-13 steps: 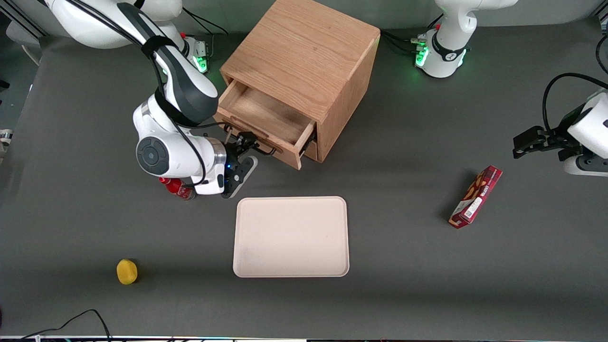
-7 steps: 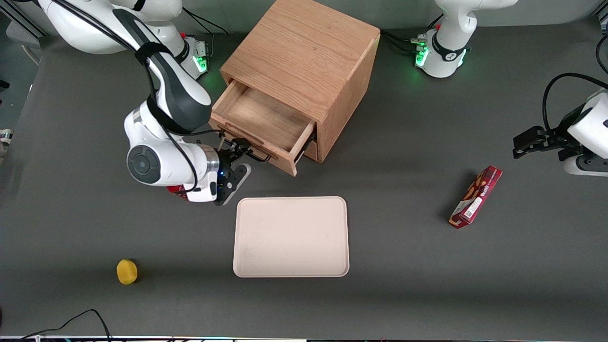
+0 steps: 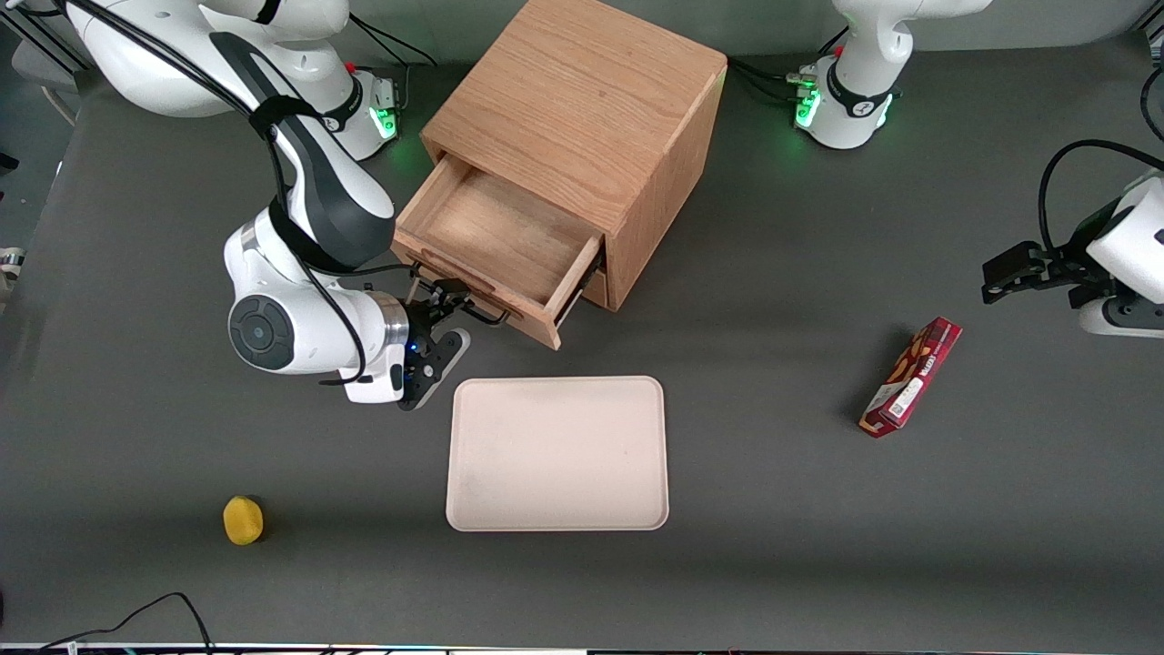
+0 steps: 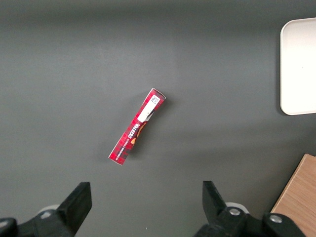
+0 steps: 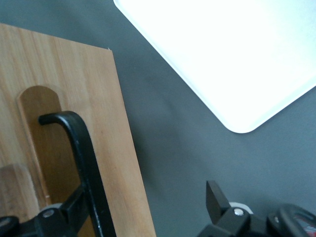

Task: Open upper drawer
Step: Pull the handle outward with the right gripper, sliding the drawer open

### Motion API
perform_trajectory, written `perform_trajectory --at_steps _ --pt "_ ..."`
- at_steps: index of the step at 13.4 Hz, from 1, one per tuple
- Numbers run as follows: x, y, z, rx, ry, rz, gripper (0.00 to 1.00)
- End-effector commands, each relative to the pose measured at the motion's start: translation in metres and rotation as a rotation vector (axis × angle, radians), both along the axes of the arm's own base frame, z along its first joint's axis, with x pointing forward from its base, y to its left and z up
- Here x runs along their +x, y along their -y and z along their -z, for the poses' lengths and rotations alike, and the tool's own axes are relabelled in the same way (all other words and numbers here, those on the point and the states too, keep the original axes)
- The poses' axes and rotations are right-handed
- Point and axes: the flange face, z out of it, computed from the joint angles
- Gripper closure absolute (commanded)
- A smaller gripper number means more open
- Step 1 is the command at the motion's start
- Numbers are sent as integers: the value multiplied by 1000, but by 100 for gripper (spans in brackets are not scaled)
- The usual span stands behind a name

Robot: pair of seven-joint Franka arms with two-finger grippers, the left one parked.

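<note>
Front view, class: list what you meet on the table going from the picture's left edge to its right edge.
yellow object → gripper at the upper drawer handle → tray → red box

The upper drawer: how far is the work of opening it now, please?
Mostly done: the upper drawer stands well out of the cabinet, its bare wooden floor showing. In hand: the claw is at the black handle on the drawer front, one finger against the bar. Left: perhaps a little more pull, then letting go and backing away above the tray.
</note>
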Motion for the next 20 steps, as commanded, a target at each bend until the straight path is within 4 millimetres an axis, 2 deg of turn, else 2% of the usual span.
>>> perform_trajectory --at_steps 1,7,16,18,20 --pt "18 15 3 -2 27 -46 0" --pt "32 33 1 -3 39 -58 0" --pt "50 46 9 -39 85 -133 0" --pt "60 58 6 -38 96 -128 0" --pt "63 60 3 -35 84 -141 0"
